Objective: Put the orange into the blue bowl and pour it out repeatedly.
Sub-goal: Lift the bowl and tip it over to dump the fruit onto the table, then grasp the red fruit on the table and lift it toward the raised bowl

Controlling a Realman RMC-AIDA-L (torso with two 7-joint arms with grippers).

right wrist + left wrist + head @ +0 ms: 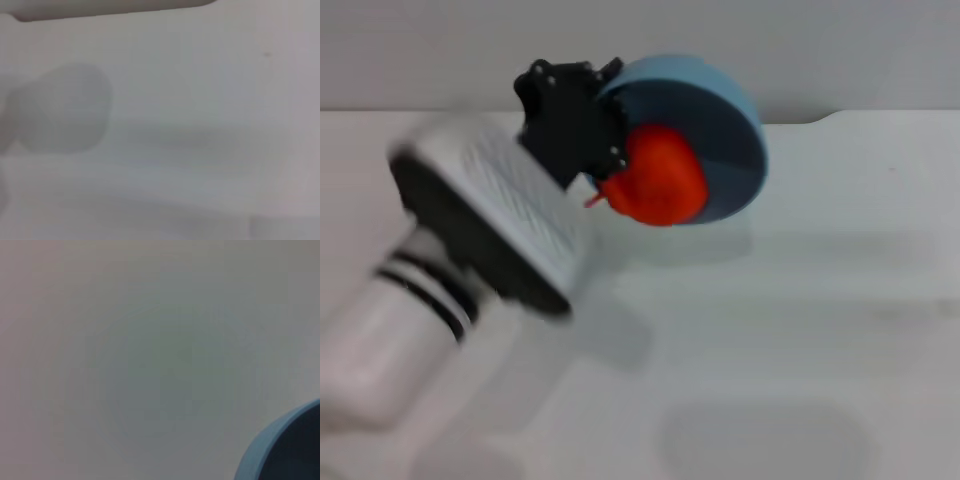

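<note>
One blue bowl (705, 120) and one orange (660, 178) show in the head view, both in the upper middle of the frame. The bowl is tipped on its side above the white worktop (800, 330), its mouth facing the camera, with the orange at its lower rim. The left gripper (582, 125), one black unit reaching in from the lower left, has its jaws clenched on the bowl's left rim. The left wrist view catches only the bowl's rim at lower right. The right gripper appears in no view.

Blue bowl (720, 130) tipped on its side above table (800, 330), far-centre. Orange (660, 178) at bowl's lower rim. Left gripper (582, 125) on bowl's left edge.
</note>
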